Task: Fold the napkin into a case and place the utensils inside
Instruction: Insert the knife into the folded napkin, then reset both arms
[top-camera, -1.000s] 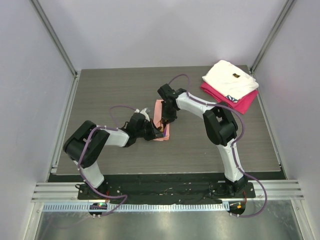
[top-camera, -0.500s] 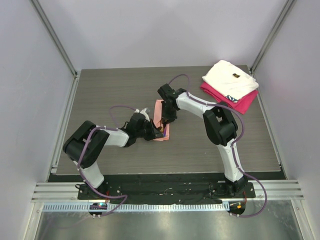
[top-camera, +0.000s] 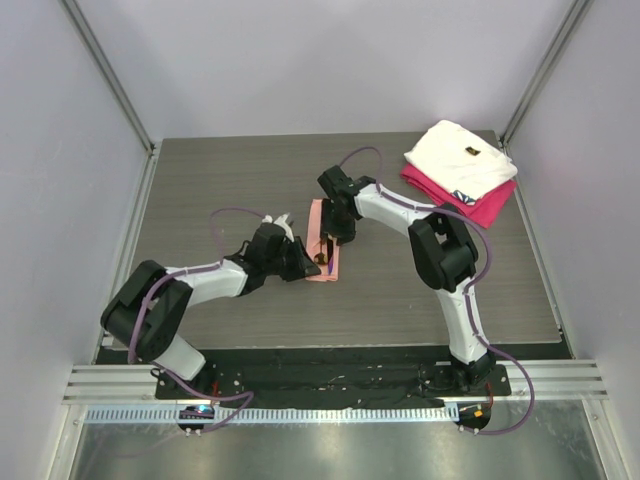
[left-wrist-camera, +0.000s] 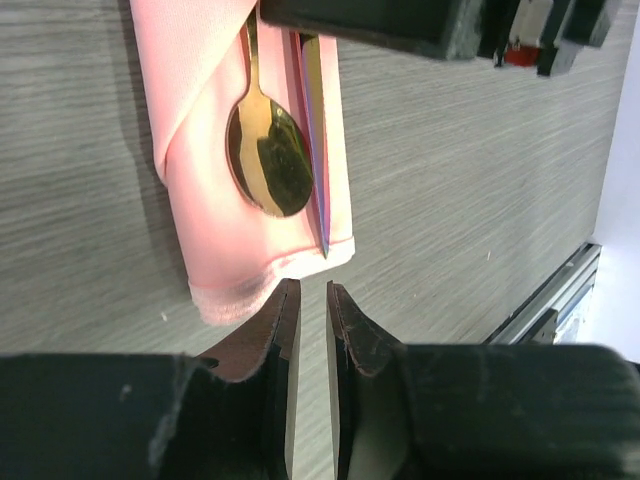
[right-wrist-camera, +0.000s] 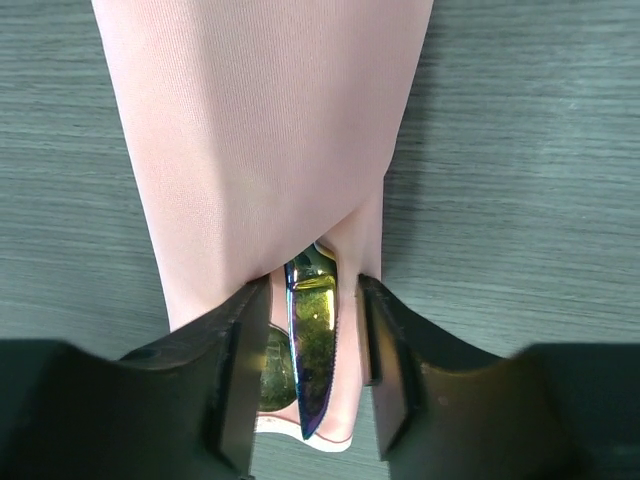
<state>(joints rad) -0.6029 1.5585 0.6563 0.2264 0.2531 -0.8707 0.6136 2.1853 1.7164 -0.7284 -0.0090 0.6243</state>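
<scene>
The salmon-pink napkin (top-camera: 322, 250) lies folded into a long case mid-table. It also shows in the left wrist view (left-wrist-camera: 205, 130) and the right wrist view (right-wrist-camera: 260, 130). A gold spoon bowl (left-wrist-camera: 268, 160) and an iridescent purple-green knife blade (right-wrist-camera: 312, 360) stick out of its near end. My right gripper (top-camera: 337, 232) is open, with its jaws (right-wrist-camera: 312, 300) astride the knife blade where it enters the napkin. My left gripper (top-camera: 305, 262) is almost shut with a narrow gap and is empty. Its tips (left-wrist-camera: 307, 300) are just off the napkin's near hem.
A folded white cloth (top-camera: 460, 158) lies on a folded magenta cloth (top-camera: 472, 205) at the back right corner. Grey walls and metal posts enclose the wood-grain table (top-camera: 220, 190). A metal rail (top-camera: 330, 385) runs along its near edge.
My left arm's elbow and shoulder have swung left and lower. Its gripper stays at the napkin's near end. My right arm and the napkin have barely moved.
</scene>
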